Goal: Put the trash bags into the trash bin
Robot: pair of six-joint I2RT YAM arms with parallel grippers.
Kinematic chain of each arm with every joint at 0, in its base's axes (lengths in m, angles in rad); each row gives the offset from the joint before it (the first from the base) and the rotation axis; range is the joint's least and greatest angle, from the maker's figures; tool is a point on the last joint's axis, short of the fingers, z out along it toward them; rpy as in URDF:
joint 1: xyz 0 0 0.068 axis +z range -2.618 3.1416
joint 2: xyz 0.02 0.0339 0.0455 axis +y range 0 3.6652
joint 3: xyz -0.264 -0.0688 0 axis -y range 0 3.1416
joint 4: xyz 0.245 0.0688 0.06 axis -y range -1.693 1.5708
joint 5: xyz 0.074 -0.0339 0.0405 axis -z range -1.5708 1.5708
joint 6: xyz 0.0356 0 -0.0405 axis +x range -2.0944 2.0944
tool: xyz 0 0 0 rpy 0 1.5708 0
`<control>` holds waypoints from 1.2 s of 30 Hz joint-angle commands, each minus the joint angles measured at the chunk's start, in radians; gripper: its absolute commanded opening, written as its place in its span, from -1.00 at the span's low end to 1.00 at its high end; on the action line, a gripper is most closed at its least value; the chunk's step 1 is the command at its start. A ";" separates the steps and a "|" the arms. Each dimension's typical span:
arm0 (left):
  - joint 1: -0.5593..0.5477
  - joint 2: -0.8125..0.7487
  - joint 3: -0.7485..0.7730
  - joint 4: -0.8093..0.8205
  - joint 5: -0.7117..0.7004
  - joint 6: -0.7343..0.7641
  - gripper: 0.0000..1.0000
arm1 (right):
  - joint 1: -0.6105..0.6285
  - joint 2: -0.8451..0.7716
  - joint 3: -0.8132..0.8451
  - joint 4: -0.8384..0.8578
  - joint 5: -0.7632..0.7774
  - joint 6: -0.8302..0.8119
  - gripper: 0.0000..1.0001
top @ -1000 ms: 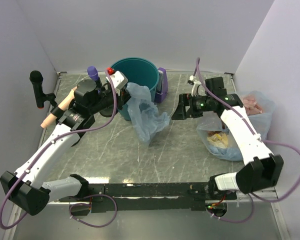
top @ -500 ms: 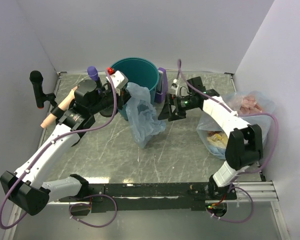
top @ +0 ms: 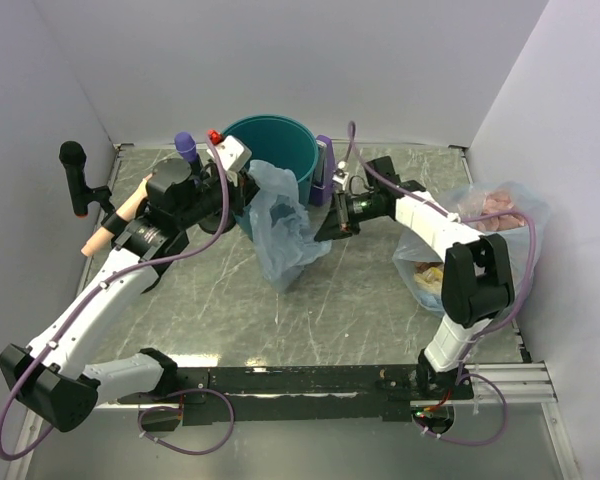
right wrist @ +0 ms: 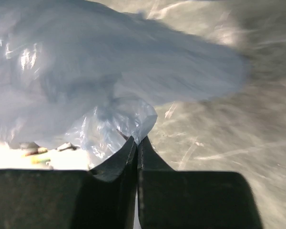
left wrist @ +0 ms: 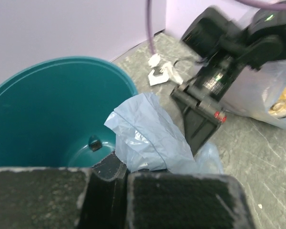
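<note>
The teal trash bin (top: 280,135) stands at the back middle of the table. A crinkly pale-blue trash bag (top: 280,230) hangs from my left gripper down to the tabletop. My left gripper (top: 242,196) is shut on the bag's top edge at the rim; the left wrist view shows the bag (left wrist: 152,138) bunched just past its fingers and the bin's inside (left wrist: 47,109). My right gripper (top: 327,224) is at the bag's right edge. In the right wrist view its jaws (right wrist: 137,140) are shut, with a fold of the bag (right wrist: 86,71) pinched at the tips.
A clear bag stuffed with yellow and pink items (top: 495,235) sits at the right wall, under the right arm. A purple box (top: 325,172) leans beside the bin. A black microphone (top: 75,172), a purple-tipped one (top: 185,146) and a flesh-coloured piece (top: 110,226) lie at left.
The right arm has moved a little left to the edge of the pale-blue bag, and its jaws have gone from open to shut on it. The left arm has held still.
</note>
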 commanded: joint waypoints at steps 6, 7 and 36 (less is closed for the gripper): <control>-0.005 -0.088 -0.106 -0.041 -0.079 0.000 -0.99 | -0.335 -0.304 0.104 -0.242 0.251 -0.264 -1.00; -0.005 -0.095 -0.122 -0.041 -0.084 0.002 -0.99 | -0.377 -0.328 0.116 -0.256 0.265 -0.278 -1.00; -0.066 0.035 -0.050 -0.175 0.053 0.069 0.57 | -0.280 -0.660 0.087 -0.173 0.341 -0.330 -1.00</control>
